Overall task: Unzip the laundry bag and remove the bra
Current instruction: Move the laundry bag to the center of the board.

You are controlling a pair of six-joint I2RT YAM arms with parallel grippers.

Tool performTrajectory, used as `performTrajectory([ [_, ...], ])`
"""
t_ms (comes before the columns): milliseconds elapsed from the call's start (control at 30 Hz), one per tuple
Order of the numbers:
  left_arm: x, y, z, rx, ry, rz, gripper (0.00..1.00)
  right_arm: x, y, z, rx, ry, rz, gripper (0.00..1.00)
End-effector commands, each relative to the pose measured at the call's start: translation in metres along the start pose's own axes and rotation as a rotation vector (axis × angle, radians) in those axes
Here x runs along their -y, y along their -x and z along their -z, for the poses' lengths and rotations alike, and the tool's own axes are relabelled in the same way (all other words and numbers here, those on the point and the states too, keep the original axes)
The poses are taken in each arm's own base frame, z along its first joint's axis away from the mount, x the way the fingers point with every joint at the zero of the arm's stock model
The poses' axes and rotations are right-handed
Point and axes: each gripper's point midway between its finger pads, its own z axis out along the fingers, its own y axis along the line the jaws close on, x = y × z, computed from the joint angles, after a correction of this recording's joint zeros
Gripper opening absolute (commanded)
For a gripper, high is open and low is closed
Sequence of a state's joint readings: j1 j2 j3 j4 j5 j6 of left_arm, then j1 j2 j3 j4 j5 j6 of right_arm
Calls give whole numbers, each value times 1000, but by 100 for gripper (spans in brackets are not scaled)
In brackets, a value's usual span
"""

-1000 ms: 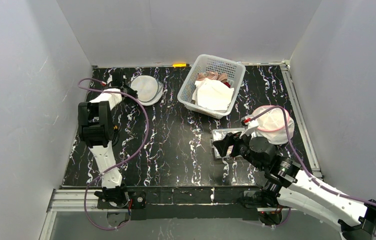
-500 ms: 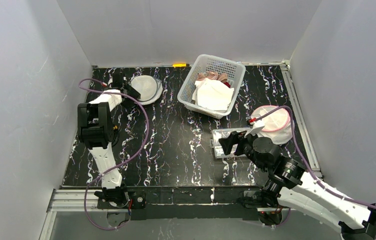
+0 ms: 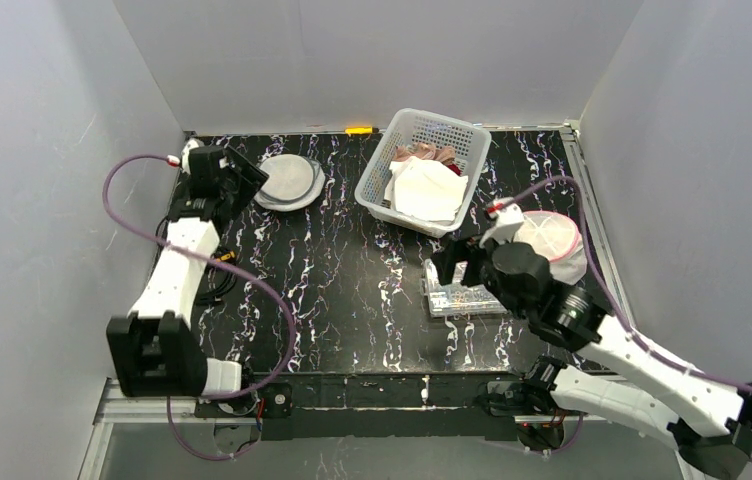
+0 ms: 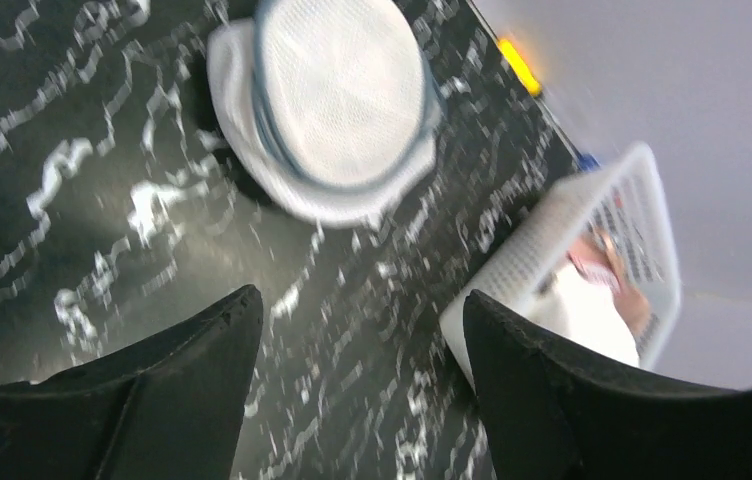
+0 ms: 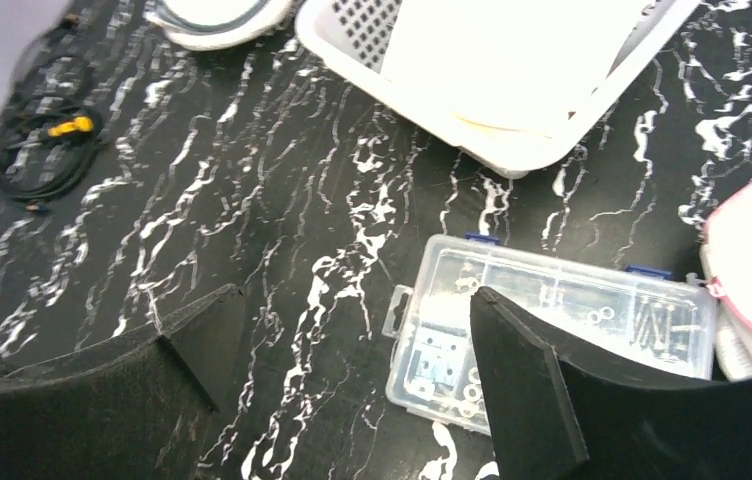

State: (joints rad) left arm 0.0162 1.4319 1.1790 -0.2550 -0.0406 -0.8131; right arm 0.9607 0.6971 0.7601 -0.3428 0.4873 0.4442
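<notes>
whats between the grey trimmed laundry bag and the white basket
Nothing: only bare black marbled table separates the grey-trimmed laundry bag from the white basket, clearest in the top view.

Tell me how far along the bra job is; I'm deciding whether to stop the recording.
Done: nothing I can confirm. The grey-edged bag lies flat on the table; its zip is too small to read. In hand: nothing. The left fingers are open near that bag, the right fingers open by the clear box. Left: open the zip if shut, then pull the bra out.
</notes>
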Motion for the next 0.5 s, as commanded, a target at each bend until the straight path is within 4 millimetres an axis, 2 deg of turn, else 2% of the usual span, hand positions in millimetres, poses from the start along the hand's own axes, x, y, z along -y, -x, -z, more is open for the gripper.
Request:
performTrajectory([
  [0,2,-49,57,-76,-62,-32,71,10,24,-19,-7,-174,52,91],
  [133,4,-107,96,-145,-157,-120,72,35,39,-38,7,-383,63,91],
  [200,-2,-134,108,-201,-198,-147,78,56,42,-41,18,-463,31,92],
  [333,-26,-168,123,-273,-239,-166,81,129,40,-32,41,-651,-134,94],
  [467,-46,-183,131,-294,-259,-175,81,187,15,-13,55,-771,-315,96],
])
